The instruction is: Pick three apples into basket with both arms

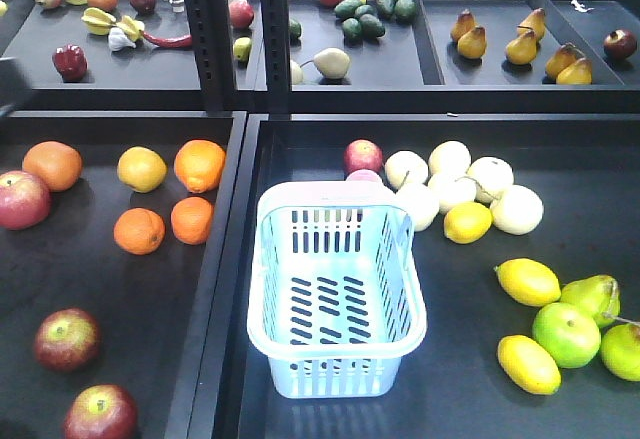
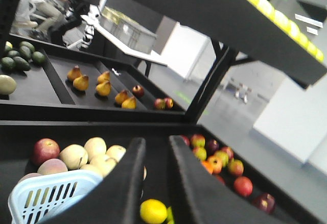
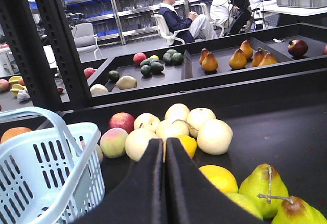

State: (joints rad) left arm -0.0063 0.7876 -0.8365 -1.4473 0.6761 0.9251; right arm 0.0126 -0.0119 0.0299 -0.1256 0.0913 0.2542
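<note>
Front view: the basket (image 1: pixel 335 364) is shown empty in the right tray (image 1: pixel 590 399). Three apples are seen in the left tray (image 1: pixel 100 269): the first apple (image 1: pixel 22 199) at the edge beside the oranges (image 1: pixel 165 224), the second apple (image 1: pixel 67 339) and the third apple (image 1: pixel 100 414) nearer the camera. The left gripper (image 2: pixel 157 150) is held with fingers parted, nothing between; the right gripper (image 3: pixel 164 147) is pressed together, empty

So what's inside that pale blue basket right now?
Nothing visible: the basket has a slotted floor that looks bare in the front view. A thin strip of floor behind its near wall is hidden.
</note>
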